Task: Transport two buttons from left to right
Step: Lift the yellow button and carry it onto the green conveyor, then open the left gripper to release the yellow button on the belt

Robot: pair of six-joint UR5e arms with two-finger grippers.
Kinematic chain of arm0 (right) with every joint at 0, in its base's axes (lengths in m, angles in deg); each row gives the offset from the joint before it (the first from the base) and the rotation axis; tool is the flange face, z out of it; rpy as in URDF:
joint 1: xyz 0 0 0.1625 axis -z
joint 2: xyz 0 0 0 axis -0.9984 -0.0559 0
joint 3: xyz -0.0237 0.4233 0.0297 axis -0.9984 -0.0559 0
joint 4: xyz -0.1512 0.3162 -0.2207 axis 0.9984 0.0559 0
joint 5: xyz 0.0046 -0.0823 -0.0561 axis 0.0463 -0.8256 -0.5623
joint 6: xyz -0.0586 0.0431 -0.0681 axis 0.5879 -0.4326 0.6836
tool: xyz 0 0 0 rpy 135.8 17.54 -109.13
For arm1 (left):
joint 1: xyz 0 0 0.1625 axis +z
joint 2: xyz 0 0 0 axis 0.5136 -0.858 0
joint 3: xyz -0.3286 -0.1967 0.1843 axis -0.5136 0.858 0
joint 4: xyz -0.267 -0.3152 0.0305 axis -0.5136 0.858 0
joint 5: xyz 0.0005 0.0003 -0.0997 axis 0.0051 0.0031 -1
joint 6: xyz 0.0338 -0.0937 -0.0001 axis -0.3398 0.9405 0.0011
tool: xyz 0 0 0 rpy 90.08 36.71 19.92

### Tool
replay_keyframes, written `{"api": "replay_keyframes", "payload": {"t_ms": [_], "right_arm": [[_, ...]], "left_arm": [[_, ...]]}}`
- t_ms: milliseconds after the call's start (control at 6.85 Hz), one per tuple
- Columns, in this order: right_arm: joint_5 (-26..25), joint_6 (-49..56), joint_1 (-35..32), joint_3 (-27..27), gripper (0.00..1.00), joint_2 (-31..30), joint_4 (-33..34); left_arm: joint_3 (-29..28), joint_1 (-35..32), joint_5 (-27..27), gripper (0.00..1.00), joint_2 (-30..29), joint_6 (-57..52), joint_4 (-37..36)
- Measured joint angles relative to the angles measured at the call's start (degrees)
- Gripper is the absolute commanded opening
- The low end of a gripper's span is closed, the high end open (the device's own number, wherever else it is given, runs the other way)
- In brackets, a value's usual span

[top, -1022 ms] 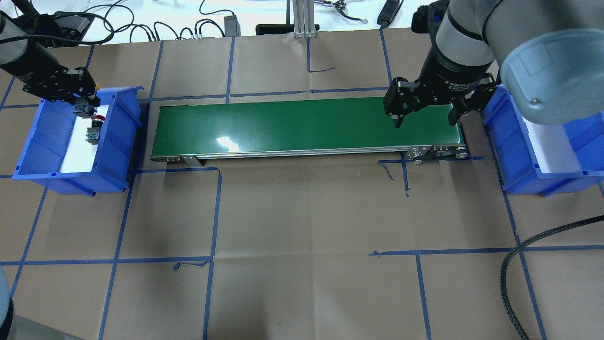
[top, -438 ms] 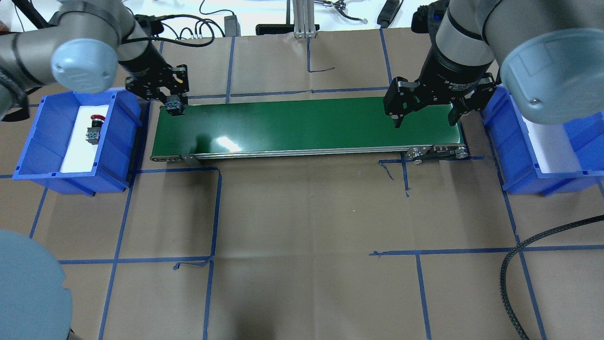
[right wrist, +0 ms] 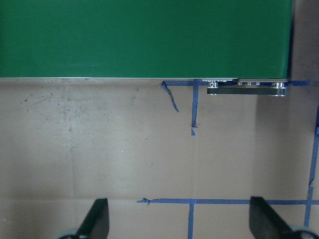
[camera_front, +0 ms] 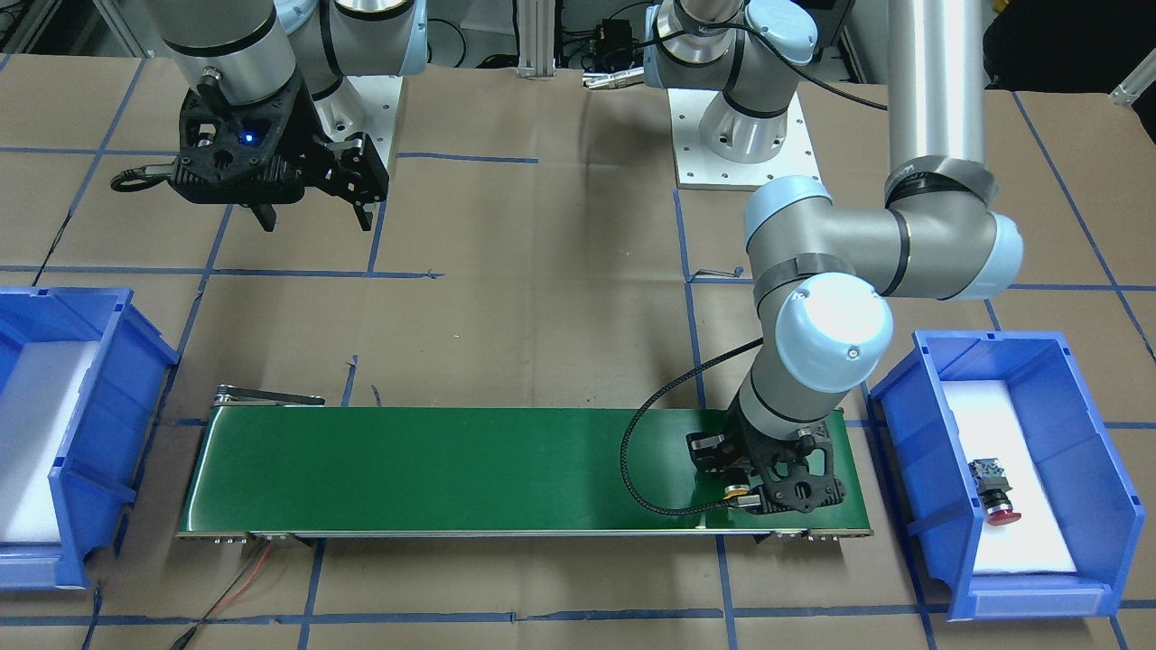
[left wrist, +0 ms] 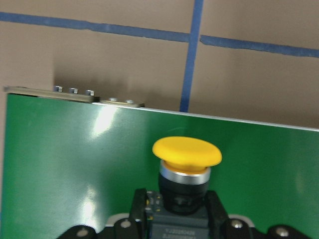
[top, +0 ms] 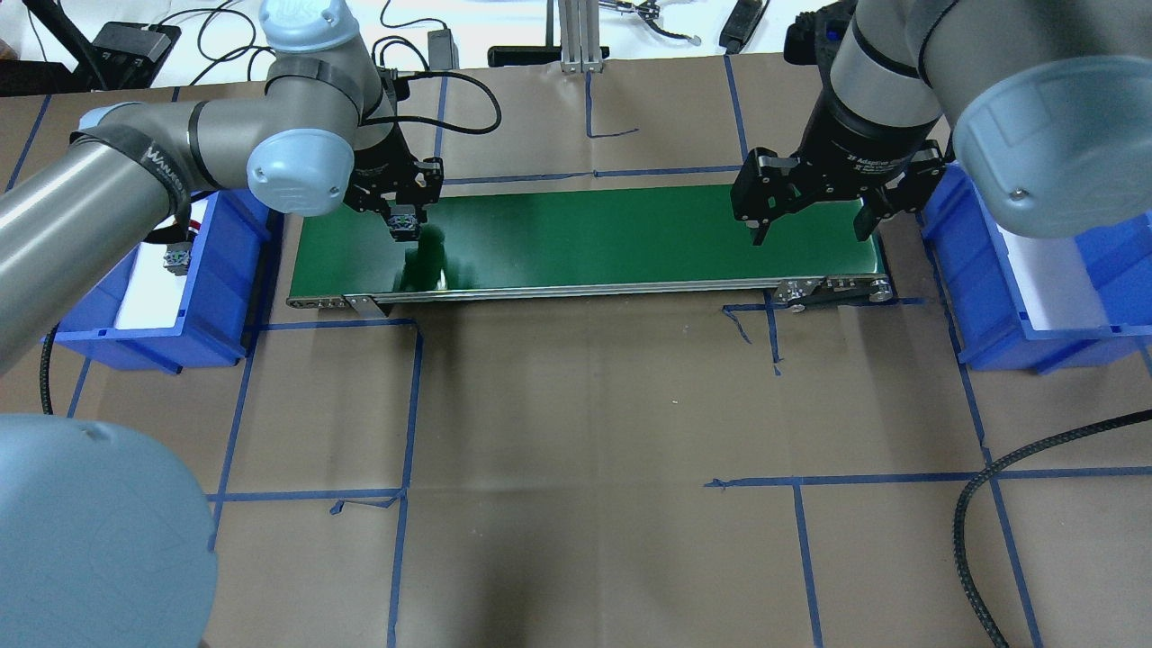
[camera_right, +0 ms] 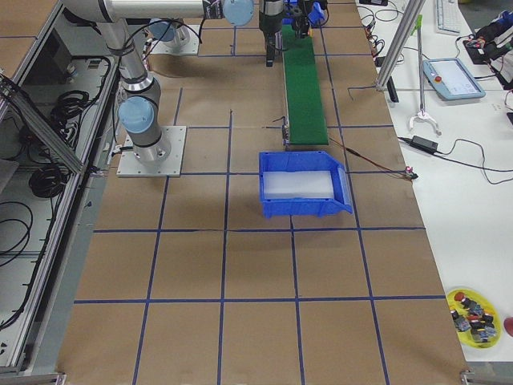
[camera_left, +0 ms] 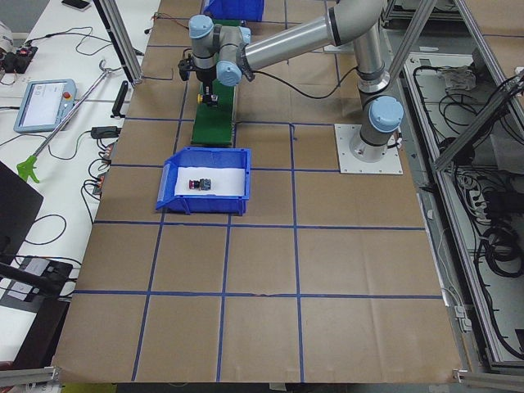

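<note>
My left gripper (top: 405, 222) is shut on the yellow-capped button (left wrist: 187, 152) and holds it low over the left end of the green conveyor belt (top: 585, 238). The fingers grip the button's rear block, and the yellow cap (camera_front: 739, 492) points sideways. The red-capped button (camera_front: 993, 492) lies on the white pad in the left blue bin (top: 211, 297); it also shows in the exterior left view (camera_left: 199, 183). My right gripper (top: 814, 236) is open and empty, hovering over the table in front of the belt's right end, with its fingers (right wrist: 97, 219) spread wide.
The right blue bin (top: 990, 270) with a white pad stands just past the belt's right end. A black braided cable (top: 990, 477) curls at the table's front right. A yellow dish of spare buttons (camera_right: 474, 314) sits off the table.
My left gripper has lifted the yellow button out of the left bin and carried it rightward over the belt's left end. The right arm has not moved.
</note>
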Motion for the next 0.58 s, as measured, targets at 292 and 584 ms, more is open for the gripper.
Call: {"api": "replay_keyframes", "payload": {"t_ms": [292, 584], "right_arm": [[0.01, 0.0, 0.0, 0.01, 1.0, 0.01, 0.0], [0.01, 0.0, 0.0, 0.01, 1.0, 0.01, 0.0]], "left_arm": [[1.68, 0.0, -0.14, 0.44, -0.22, 0.42, -0.92], [2.93, 0.18, -0.34, 1.0, -0.02, 1.27, -1.34]]}}
